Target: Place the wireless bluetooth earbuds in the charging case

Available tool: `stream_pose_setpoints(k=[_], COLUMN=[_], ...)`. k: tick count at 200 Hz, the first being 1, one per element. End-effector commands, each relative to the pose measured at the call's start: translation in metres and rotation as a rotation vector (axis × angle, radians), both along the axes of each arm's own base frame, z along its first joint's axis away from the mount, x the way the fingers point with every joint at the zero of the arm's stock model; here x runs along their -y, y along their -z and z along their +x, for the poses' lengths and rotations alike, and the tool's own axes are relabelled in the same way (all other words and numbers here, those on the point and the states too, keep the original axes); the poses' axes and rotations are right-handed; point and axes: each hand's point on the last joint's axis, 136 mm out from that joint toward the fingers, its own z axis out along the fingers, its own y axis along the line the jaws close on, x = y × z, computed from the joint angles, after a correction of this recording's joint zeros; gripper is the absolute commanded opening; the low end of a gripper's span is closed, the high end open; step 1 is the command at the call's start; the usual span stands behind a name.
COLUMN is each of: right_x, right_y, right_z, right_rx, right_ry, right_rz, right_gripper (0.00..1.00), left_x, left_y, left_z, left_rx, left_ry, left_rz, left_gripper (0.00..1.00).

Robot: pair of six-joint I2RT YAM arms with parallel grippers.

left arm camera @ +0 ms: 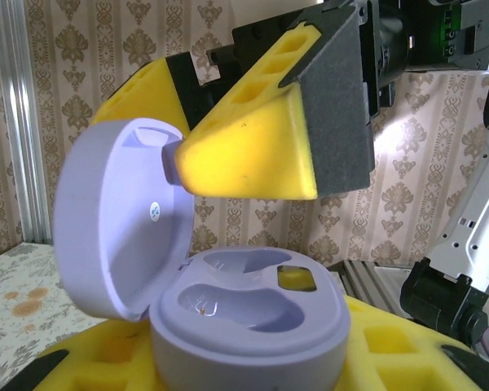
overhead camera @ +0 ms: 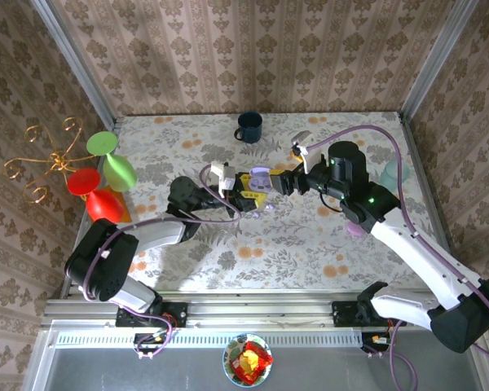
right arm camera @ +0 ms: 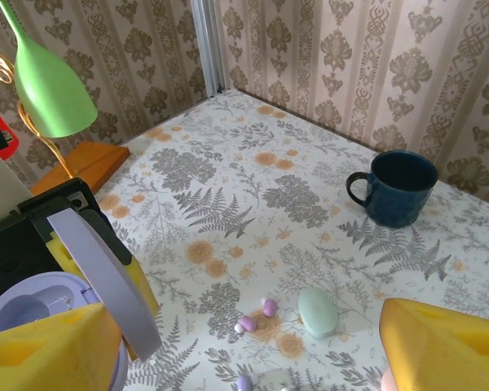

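The left tool [overhead camera: 249, 191] is clamping the lilac charging case [left arm camera: 253, 318], wells exposed for loading, while the empty, wide-spread right tool [overhead camera: 279, 181] is seemingly propping its lid [left arm camera: 114, 220] open.

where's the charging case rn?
The lilac charging case is mid-table in the top view, open, in the jaws of the left gripper, right gripper at its lid.

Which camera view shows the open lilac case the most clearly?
The left wrist view: the case sits close, lid raised, inner hollows visible. The top view shows it small, from above. The right wrist view catches part of its lid and base at the lower left edge.
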Motion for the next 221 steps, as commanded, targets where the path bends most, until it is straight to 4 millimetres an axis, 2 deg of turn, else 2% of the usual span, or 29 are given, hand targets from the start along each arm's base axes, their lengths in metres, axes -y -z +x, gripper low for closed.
stream_pose_setpoints(k=[1, 20, 38, 55, 84, 102, 120, 149, 179, 191, 221], right_x=[-0.003, -0.004, 0.003, 0.016, 0.046, 0.060, 0.058, 0.044, 0.019, 0.012, -0.001], right_y=[-0.018, -0.023, -0.025, -0.012, 0.028, 0.065, 0.100, 0.150, 0.186, 0.207, 0.238], right_z=[-0.013, -0.028, -0.035, -0.036, -0.021, -0.009, -0.002, 0.009, 0.017, 0.023, 0.035], right_rx=[0.010, 0.013, 0.006, -0.066, -0.263, -0.421, -0.554, -0.751, -0.897, -0.974, -1.087], right_ry=[-0.056, -0.107, -0.099, -0.047, 0.148, 0.277, 0.335, 0.373, 0.354, 0.369, 0.392], right_rz=[0.059, 0.107, 0.161, 0.217, 0.349, 0.398, 0.418, 0.431, 0.395, 0.404, 0.445], right_gripper=[0.84, 0.85, 0.86, 0.85, 0.82, 0.80, 0.76, 0.65, 0.59, 0.56, 0.54], left_x=[-0.006, -0.010, -0.016, -0.022, -0.034, -0.040, -0.045, -0.051, -0.060, -0.063, -0.070], left_y=[-0.010, -0.011, -0.009, -0.008, -0.009, -0.010, -0.010, -0.009, -0.004, -0.002, 0.000], left_z=[-0.002, 0.005, 0.014, 0.019, 0.023, 0.023, 0.024, 0.025, 0.029, 0.032, 0.033], left_rx=[0.064, 0.066, 0.062, 0.059, 0.064, 0.064, 0.066, 0.063, 0.053, 0.046, 0.039], left_ry=[-0.037, -0.077, -0.119, -0.145, -0.182, -0.202, -0.217, -0.236, -0.270, -0.285, -0.307], left_rz=[-0.036, -0.042, -0.042, -0.041, -0.046, -0.049, -0.051, -0.051, -0.045, -0.043, -0.043], left_gripper=[0.35, 0.35, 0.35, 0.35, 0.35, 0.35, 0.35, 0.35, 0.36, 0.36, 0.36])
